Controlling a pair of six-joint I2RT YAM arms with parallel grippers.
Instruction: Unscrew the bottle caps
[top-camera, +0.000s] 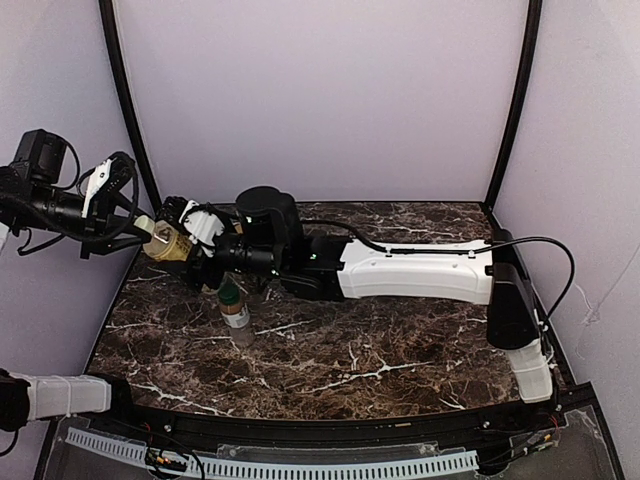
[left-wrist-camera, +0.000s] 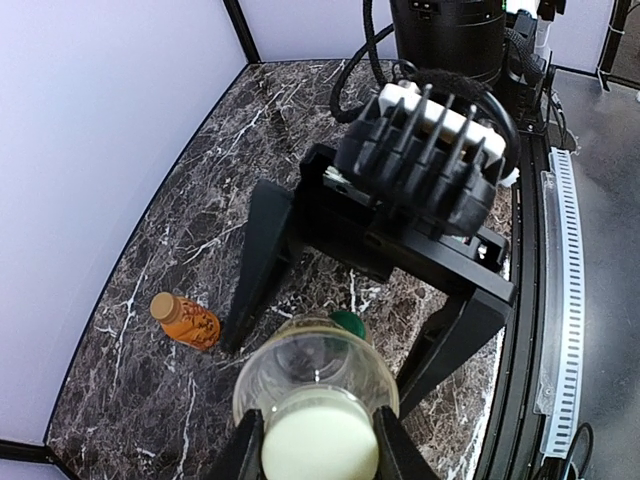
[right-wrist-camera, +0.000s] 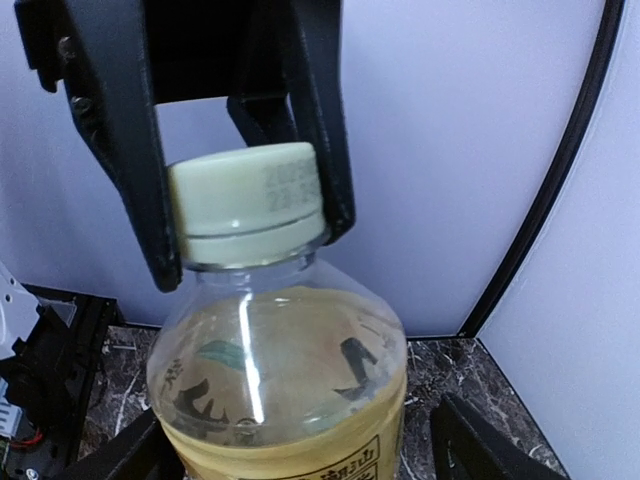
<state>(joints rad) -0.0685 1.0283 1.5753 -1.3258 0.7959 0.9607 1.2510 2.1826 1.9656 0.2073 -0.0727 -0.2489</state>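
Where the cream-white cap (right-wrist-camera: 245, 200) sits on the neck of the yellow-green tea bottle (right-wrist-camera: 280, 380), the left gripper (top-camera: 140, 222) is clamped on it, a black finger (right-wrist-camera: 135, 180) pressed to each side. Held that way, the bottle hangs in the air above the far left corner of the dark marble table (top-camera: 400, 350), tilted well off upright with its cap toward the left wall. Around its body stands the right gripper (left-wrist-camera: 320, 368), jaws apart and straddling the bottle. In the right wrist view one of its fingers (right-wrist-camera: 485, 440) is clear of the plastic, while the other meets the bottle's outline at the bottom of the view, and whether it touches cannot be told. Nearer the arms, the small clear bottle (top-camera: 237, 318) stands upright on the table with its dark green cap (top-camera: 230, 295) on. The squat orange bottle (left-wrist-camera: 192, 325) stands upright on the marble close to the table's edge along a wall, its gold-orange cap (left-wrist-camera: 161, 305) in place, well apart from the others
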